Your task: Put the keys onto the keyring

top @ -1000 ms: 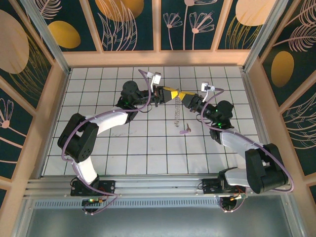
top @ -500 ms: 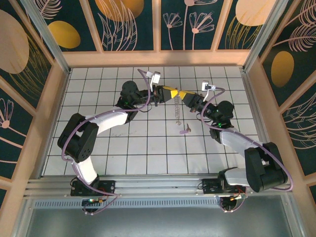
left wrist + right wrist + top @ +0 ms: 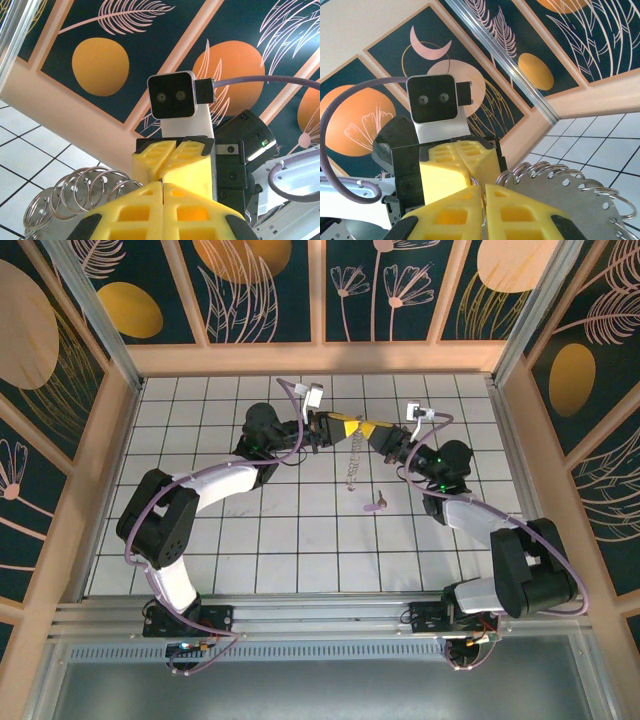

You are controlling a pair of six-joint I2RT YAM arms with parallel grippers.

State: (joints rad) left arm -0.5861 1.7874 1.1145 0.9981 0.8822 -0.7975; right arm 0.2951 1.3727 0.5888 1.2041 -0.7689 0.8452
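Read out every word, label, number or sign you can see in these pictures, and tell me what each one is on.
No text can be read.
The wall panels carry only painted leaves, flowers and discs.
The keyring and the yellow fingers show no lettering.
The key is too small to tell.

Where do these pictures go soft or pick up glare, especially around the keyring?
Top external: evenly lit and sharp, but the key is tiny and the keyring a thin streak. Left wrist: left gripper slightly soft up close, ring coils glinting. Right wrist: right gripper likewise soft, the keyring's plate faintly shiny.
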